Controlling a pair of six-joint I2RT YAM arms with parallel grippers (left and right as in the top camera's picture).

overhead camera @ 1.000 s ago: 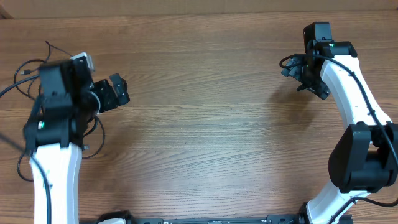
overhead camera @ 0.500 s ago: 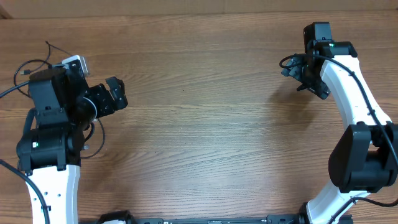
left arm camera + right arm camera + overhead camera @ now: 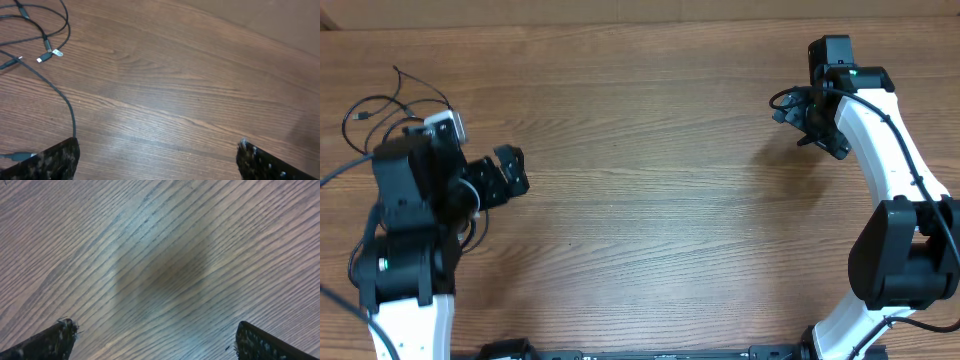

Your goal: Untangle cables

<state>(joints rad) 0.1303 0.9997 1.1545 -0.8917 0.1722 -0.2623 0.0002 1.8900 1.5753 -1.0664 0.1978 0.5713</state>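
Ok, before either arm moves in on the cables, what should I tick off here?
1. Left jaws open, empty: ok.
2. Right jaws open, empty: ok.
3. Cables in left wrist view: ok, loose loops at upper left.
4. A cord lined up between left jaws: not ok, only table there.
5. Cables in right wrist view: not ok, bare wood only.
6. How cords cross under the left arm: cannot tell, hidden overhead.
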